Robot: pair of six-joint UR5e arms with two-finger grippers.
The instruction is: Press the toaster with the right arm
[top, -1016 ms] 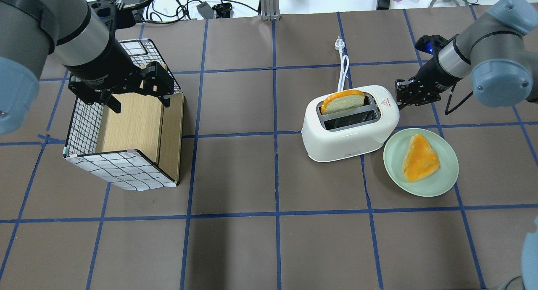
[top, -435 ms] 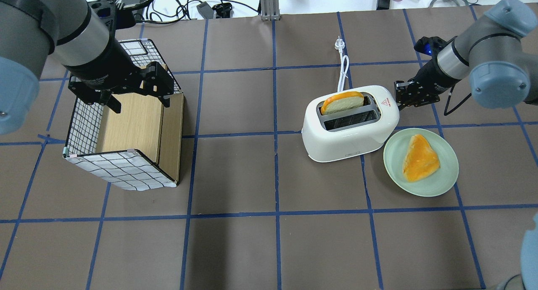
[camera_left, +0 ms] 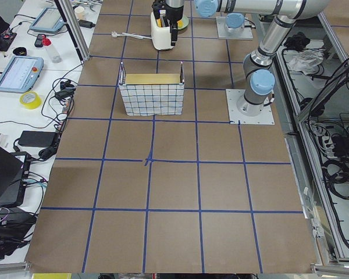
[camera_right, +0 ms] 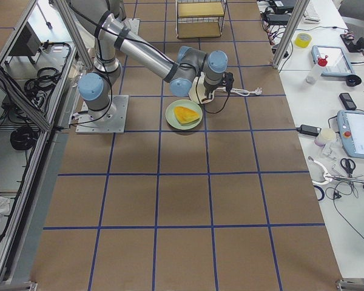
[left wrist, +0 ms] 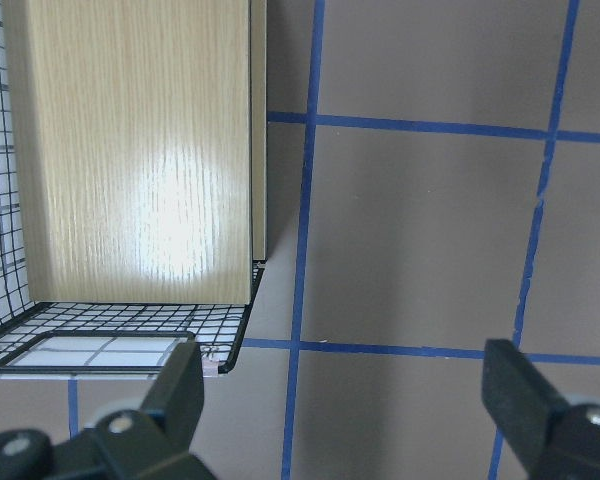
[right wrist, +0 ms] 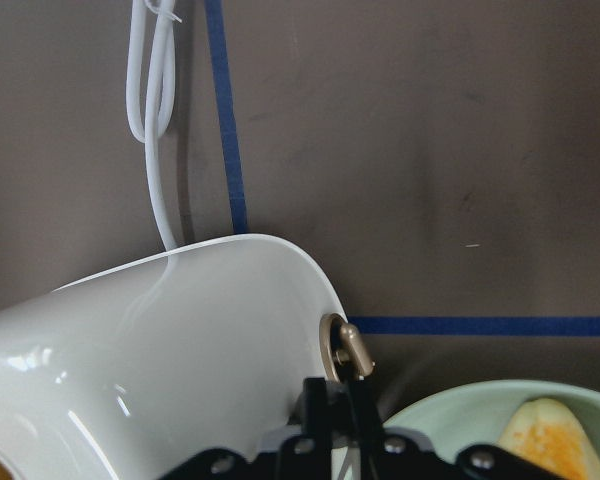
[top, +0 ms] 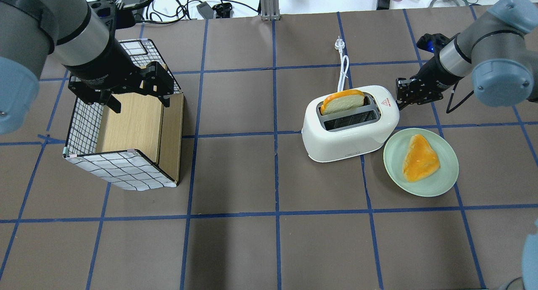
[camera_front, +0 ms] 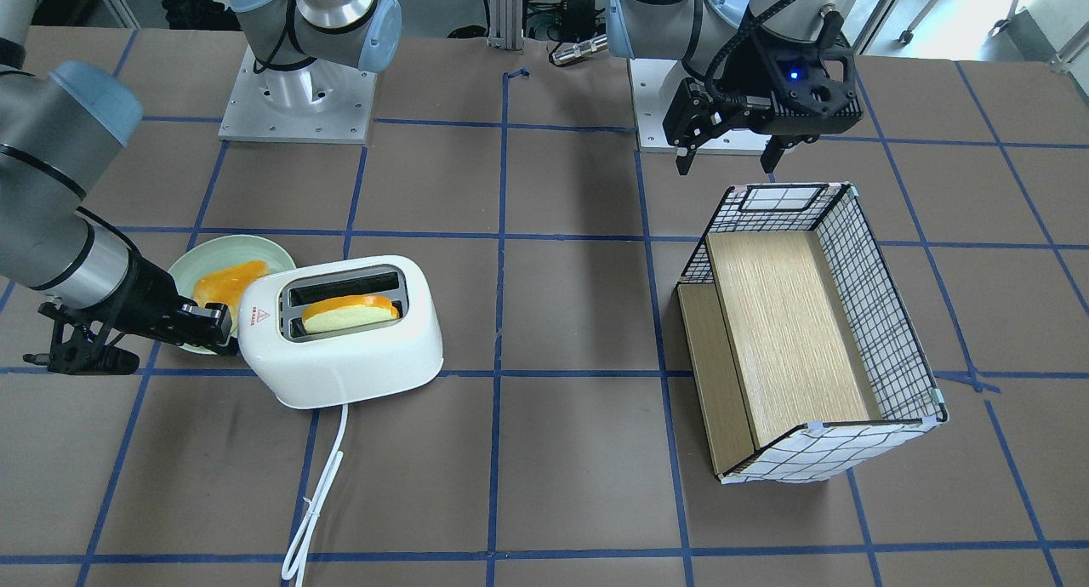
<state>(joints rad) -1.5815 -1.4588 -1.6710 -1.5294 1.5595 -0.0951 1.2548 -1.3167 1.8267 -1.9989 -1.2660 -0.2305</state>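
The white two-slot toaster (top: 351, 132) stands right of the table's middle, with a bread slice (top: 342, 101) sticking up from its far slot. It also shows in the front view (camera_front: 340, 361) and the right wrist view (right wrist: 160, 340). My right gripper (top: 401, 97) is shut and empty, its tips against the toaster's right end. In the right wrist view the closed fingers (right wrist: 335, 400) sit just below the toaster's knob (right wrist: 340, 345). My left gripper (top: 136, 98) is open and empty, hovering over the wire basket (top: 80, 126).
A pale green plate (top: 445, 174) with an orange-topped bread piece (top: 420, 157) lies next to the toaster's right front. The toaster's white cord (top: 344, 71) runs toward the far edge. The wire basket with a wooden shelf (camera_front: 791, 332) lies on the left side.
The bread slice dipped slightly in the slot, then rose back. My right gripper shifted a little at the toaster's end. The left arm has not moved.
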